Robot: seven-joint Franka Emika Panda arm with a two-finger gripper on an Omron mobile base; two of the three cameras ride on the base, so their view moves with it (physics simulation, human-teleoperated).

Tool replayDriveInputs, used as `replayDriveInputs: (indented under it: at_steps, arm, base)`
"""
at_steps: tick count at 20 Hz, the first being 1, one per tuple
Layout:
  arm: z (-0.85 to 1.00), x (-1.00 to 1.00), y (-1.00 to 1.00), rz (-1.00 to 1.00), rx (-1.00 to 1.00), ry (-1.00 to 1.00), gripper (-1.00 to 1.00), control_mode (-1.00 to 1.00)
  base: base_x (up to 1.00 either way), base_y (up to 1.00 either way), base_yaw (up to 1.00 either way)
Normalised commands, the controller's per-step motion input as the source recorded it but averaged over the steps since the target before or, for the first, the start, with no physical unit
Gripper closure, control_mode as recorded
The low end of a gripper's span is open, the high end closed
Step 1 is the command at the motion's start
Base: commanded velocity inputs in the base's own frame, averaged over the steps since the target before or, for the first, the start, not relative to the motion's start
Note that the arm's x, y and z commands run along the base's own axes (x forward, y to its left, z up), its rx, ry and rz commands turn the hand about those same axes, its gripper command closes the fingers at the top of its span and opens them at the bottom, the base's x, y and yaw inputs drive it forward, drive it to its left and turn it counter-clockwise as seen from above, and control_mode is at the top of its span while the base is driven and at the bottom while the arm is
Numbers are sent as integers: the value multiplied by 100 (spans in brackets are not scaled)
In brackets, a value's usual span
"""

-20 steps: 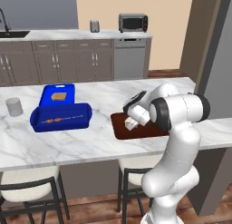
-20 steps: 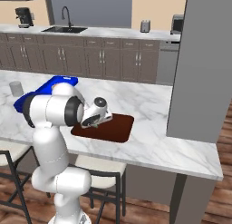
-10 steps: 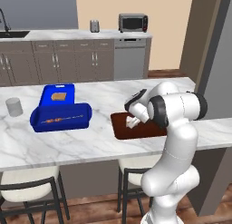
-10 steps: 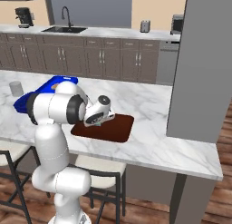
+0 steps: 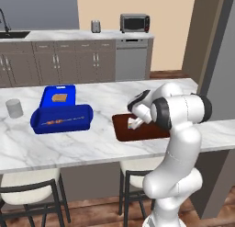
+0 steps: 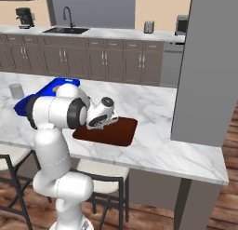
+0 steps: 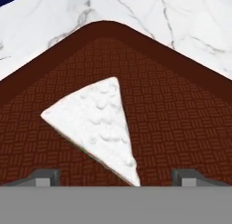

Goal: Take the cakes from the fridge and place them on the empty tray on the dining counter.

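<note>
One cake slice (image 7: 97, 123) lies flat on the dark brown tray (image 7: 181, 105), white frosting up, its tip pointing toward my hand. My gripper (image 7: 115, 175) hovers just above it, open, with its fingertips (image 7: 43, 175) wide apart and nothing held between them. From the base, the tray (image 5: 120, 129) rests on the white marble dining counter (image 5: 92, 143), and the gripper (image 5: 136, 116) hangs over its left part with the slice (image 5: 134, 124) beneath it. The right base view shows the tray (image 6: 122, 131) and gripper (image 6: 96, 125) too. I can see a single slice.
A blue box-like container (image 5: 59, 113) sits on the counter left of the tray, and a grey cup (image 5: 14, 108) stands further left. Stools (image 5: 27, 194) are tucked under the front edge. A tall grey block (image 6: 209, 61) rises at the counter's right end.
The hand has eased slightly up and away over the tray. The cake slice stays lying on the tray.
</note>
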Motion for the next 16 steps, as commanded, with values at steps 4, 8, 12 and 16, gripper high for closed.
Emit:
replayDriveInputs:
  at_steps: [4, 8, 12, 16]
  arm:
    - [91, -26, -6, 0, -1, 1, -100, -100]
    - [100, -28, -2, -2, -2, 4, -100, -100]
    - [100, -31, 0, 0, -3, 11, -100, -100]
    - [100, -62, -21, -6, 0, 24, -100, -100]
  base:
    - [0, 0, 0]
    - [0, 0, 0]
    - [0, 0, 0]
    - [0, 0, 0]
